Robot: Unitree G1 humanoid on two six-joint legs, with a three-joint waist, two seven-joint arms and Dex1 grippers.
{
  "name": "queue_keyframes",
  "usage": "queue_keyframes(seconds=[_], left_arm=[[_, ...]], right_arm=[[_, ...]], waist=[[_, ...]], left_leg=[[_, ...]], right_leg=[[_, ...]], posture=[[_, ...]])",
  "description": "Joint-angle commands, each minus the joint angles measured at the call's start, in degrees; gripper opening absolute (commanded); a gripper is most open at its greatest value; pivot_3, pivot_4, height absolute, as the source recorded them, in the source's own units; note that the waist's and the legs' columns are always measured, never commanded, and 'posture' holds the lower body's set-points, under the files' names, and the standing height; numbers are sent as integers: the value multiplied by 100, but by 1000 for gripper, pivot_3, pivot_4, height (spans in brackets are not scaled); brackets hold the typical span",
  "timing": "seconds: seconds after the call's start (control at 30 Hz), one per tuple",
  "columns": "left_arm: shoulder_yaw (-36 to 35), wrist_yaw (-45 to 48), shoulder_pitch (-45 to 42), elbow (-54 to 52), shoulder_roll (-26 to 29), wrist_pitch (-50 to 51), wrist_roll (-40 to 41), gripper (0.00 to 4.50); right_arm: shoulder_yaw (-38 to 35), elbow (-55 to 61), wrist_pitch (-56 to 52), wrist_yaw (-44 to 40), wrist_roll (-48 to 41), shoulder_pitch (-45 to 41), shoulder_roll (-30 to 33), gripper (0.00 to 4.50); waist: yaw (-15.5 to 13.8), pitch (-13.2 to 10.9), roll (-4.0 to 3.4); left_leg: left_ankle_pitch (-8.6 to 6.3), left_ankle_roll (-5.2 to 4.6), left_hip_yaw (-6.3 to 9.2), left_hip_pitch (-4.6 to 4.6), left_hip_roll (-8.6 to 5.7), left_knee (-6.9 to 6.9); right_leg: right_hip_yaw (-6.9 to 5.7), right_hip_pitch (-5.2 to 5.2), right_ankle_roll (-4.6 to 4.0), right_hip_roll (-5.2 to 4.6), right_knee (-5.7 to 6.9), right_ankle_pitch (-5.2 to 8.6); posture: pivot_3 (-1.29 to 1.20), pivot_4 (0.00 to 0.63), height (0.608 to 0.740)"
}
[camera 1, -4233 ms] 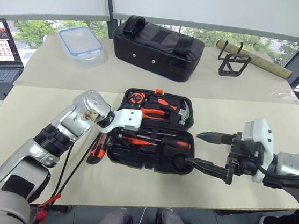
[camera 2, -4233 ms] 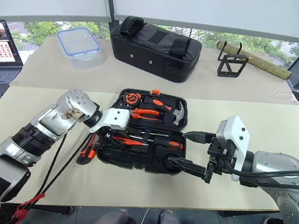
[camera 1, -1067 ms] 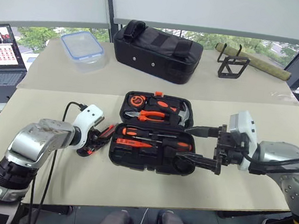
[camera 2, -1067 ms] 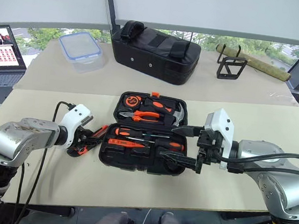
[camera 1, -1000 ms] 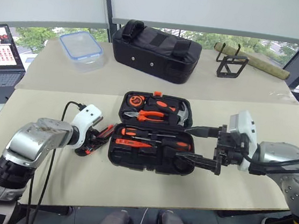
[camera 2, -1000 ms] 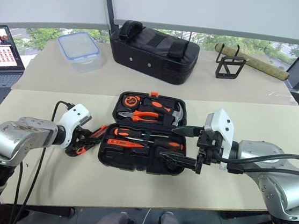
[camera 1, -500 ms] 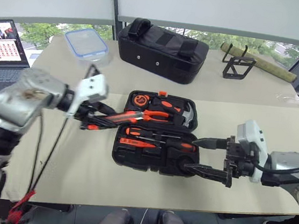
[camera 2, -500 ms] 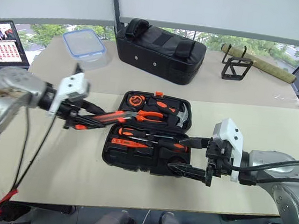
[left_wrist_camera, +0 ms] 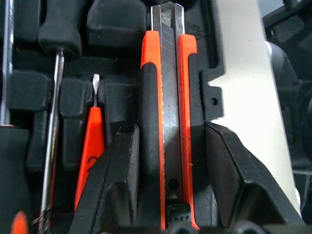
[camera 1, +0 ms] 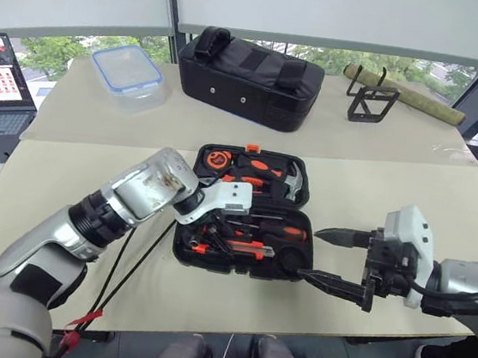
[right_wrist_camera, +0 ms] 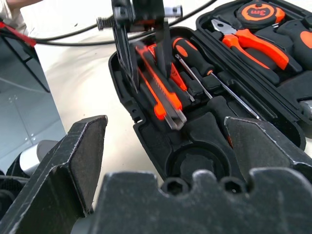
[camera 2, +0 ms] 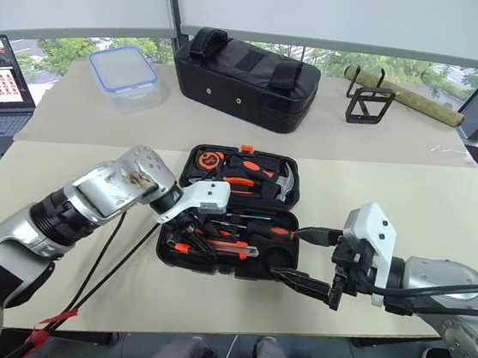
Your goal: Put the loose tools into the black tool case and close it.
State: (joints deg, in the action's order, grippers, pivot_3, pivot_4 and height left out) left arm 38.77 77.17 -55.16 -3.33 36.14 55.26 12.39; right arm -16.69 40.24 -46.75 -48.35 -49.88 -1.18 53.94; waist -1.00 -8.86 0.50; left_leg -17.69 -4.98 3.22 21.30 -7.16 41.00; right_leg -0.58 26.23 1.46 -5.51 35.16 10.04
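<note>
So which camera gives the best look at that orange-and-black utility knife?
The left wrist view: the utility knife stands large between the left gripper's fingers. The right wrist view shows it held over the tool case; the head views show it small, partly behind the arm.

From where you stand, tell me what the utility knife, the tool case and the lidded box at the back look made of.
Utility knife: bare grey metal blade strip with score lines, between glossy orange plastic rails with black edging.
Tool case: matte black moulded plastic, by its shaped slots.
Lidded box: clear, probably plastic, with a blue rim.
</note>
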Motion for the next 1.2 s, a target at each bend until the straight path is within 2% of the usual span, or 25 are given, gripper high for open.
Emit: queue_keyframes(seconds=[0.03, 0.37, 0.43, 0.6, 0.63, 0.83, 0.87, 0.9, 0.97, 1.07, 1.2], left_arm=[[170, -197, -32, 56, -8, 105, -245, 1525], [104, -163, 115, -500, 226, 671, 10, 1525], [81, -174, 137, -563, 322, 657, 3, 2525], [-209, -205, 99, -584, 421, 636, 171, 4294], [-333, -190, 65, -558, 421, 606, 238, 4420], [-1285, 126, 79, -368, 547, 69, 782, 4420], [-1396, 243, 164, -333, 633, -88, 852, 3905], [-1476, 364, 351, -298, 735, -534, 821, 3731], [-1596, 609, 683, -269, 813, -1316, 816, 2973], [-1697, 792, 953, -216, 742, -1739, 914, 1940], [-1499, 746, 1125, 20, 616, -2427, 505, 447]], right_arm=[[-238, 183, 79, 121, -83, 41, -18, 4500], [-48, -65, 209, 161, 70, -199, -58, 4500], [37, -105, 242, 165, 119, -258, -102, 4500], [164, -188, 274, 133, 218, -370, -172, 4500], [176, -203, 278, 127, 224, -386, -173, 4500], [206, -269, 286, 86, 245, -444, -183, 4500], [206, -273, 290, 76, 249, -440, -180, 4500], [206, -273, 305, 60, 270, -418, -171, 4500], [208, -280, 321, 41, 299, -396, -163, 4500], [216, -292, 315, 32, 314, -415, -167, 4500], [222, -291, 299, 25, 330, -436, -179, 4500]], waist=[[-12, 0, 0], [12, 1, -1], [19, 1, -1], [20, 1, -2], [13, 1, -1], [13, 1, -1], [15, 1, -1], [20, 1, -2], [38, 2, -4], [25, 2, -3], [-45, 1, -2]], left_leg=[[0, 0, 0, -2, -1, 0], [0, 1, 0, -11, 1, -2], [0, 1, 0, -11, 1, -4], [0, 2, 0, -13, 2, -2], [1, 2, -1, -13, 0, -1], [1, 2, -1, -11, 0, -2], [1, 2, -1, -11, 0, -2], [1, 2, -1, -11, 0, -2], [1, 4, -1, -13, 0, -5], [3, 8, -4, -16, 1, -7], [3, 7, -1, -11, -3, 2]], right_leg=[[0, -2, 0, -1, 0, 0], [1, -5, 0, 2, 3, 0], [1, -5, 0, 2, 3, 0], [1, -6, 0, 3, 5, 0], [1, -6, 0, 2, 5, 0], [-7, 0, 0, 4, 6, 0], [-9, 1, 0, 4, 6, 0], [-12, 1, 0, 4, 5, 0], [-16, 2, 0, 3, 5, 0], [-16, 1, -2, 4, 3, 1], [-13, -8, -2, -3, -4, 0]], posture=[[0, 150, 722], [0, 150, 722], [0, 150, 722], [0, 150, 722], [0, 150, 722], [0, 150, 722], [0, 150, 722], [0, 150, 722], [0, 150, 722], [0, 150, 722], [0, 150, 722]])
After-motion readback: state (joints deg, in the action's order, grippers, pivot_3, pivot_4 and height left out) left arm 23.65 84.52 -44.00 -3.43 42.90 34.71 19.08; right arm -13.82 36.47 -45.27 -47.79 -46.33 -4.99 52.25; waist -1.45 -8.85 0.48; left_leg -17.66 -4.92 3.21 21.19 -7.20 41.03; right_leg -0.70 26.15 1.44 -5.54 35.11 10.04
